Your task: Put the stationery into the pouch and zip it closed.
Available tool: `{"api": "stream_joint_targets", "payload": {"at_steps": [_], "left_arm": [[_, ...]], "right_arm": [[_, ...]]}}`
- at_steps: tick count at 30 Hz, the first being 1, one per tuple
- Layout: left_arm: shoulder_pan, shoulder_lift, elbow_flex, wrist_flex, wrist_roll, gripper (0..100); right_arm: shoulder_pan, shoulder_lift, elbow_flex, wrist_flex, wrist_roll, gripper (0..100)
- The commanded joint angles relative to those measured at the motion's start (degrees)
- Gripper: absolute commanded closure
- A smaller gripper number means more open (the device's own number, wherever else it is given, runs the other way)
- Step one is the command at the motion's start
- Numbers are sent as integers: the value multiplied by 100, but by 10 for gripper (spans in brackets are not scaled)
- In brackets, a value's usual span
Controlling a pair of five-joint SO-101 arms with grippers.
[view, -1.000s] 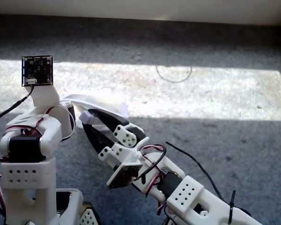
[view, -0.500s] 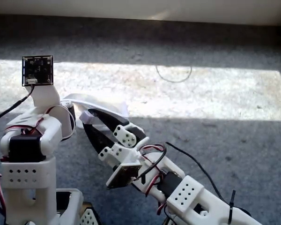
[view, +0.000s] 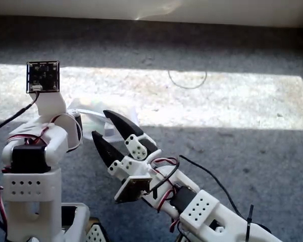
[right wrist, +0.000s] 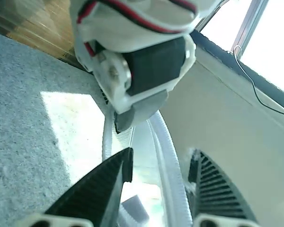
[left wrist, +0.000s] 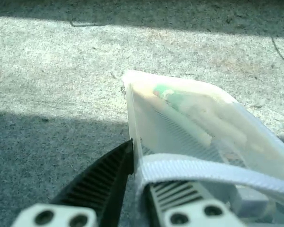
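While my left gripper (left wrist: 136,163) clamps the pouch (left wrist: 180,123), I see my right gripper (view: 100,123) spread apart just beside it.

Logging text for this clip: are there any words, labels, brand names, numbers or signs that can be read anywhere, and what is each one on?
No text can be read in any view.
Pouch: translucent, no print shows on it.
Stationery inside the pouch: blurred green and pale shapes, any marking too blurred to read.
Camera board on the arm: small parts only, any lettering too small to read.
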Motion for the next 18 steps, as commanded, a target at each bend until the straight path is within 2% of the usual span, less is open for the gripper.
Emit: {"api": "stream_joint_targets", "payload": {"at_steps": [1,4,8,14,16,18], "left_arm": [[-110,-180,-145,-70,35,992],[-303,-180,-154,-70,53,992],[-444,-233,-180,-70,132,992],[-444,-180,31,-554,264,992],[-444,-180,136,-686,264,992],[-444,-180,163,-703,264,992]], "right_arm": [[31,-13,13,13,70,808],[31,-13,4,-22,70,835],[224,-13,-31,-22,70,967],[532,-1103,13,31,-123,987],[593,-1763,-4,418,-501,987],[743,-2369,-48,1393,-835,987]]}}
